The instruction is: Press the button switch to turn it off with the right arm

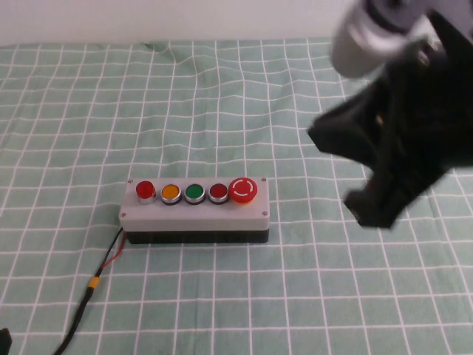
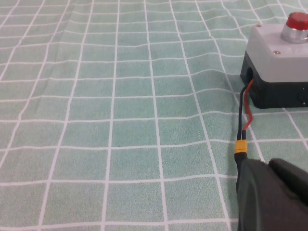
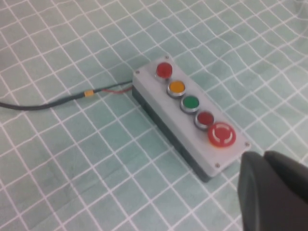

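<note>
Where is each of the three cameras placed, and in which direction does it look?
High view: raised on the robot's side, angled down at the button box; the right arm hangs above the cloth to the box's right.
Left wrist view: low over the checked cloth, facing the box's cable end; the left gripper shows at the edge.
Right wrist view: above the box, looking down; the right gripper shows.
All three share the button switch.

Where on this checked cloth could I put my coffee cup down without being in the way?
Bare green checked cloth lies behind the grey five-button box, toward the far wall, and in front of it right of the black cable. Crowded: right of the box, where the right pincer hangs. The left pincer sits by the cable.
</note>
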